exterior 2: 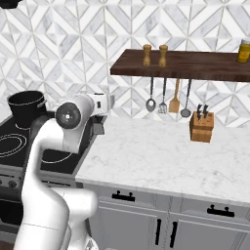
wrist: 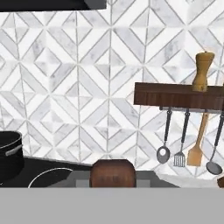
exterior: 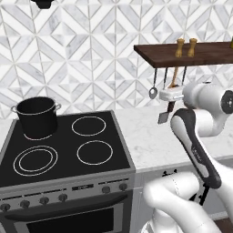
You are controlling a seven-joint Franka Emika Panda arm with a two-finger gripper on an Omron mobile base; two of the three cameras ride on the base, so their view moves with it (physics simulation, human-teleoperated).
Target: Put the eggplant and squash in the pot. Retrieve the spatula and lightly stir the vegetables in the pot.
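Black stove point(exterior: 68, 136) on the left, four ring burners, knobs along the front edge. White marble counter point(exterior 2: 161, 151) runs right from it, grey cabinets below. Chevron tile wall behind. Dark wooden shelf point(exterior 2: 195, 66) on the wall above the counter.

The pot point(exterior: 37, 116) stands upright on the back-left burner, near the wall. Inside is dark, cannot tell what it holds.

Wooden knife block point(exterior 2: 201, 127) on the counter at the wall, under the right part of the shelf.

The gripper point(exterior: 170, 101) hangs in the air over the counter, just right of the stove's back corner and well apart from the pot. Fingers clamped narrow on the spatula point(exterior: 164, 117): brown handle in the grip, grey blade hanging down, clear of the counter. Hand view has the round brown handle end low centre.

Silver ladle point(exterior 2: 150, 104), slotted turner point(exterior 2: 163, 106), orange wooden utensil point(exterior 2: 175, 104) and another ladle point(exterior 2: 185, 112) hang under the shelf. Two wooden mills point(exterior 2: 147, 54) stand on top.
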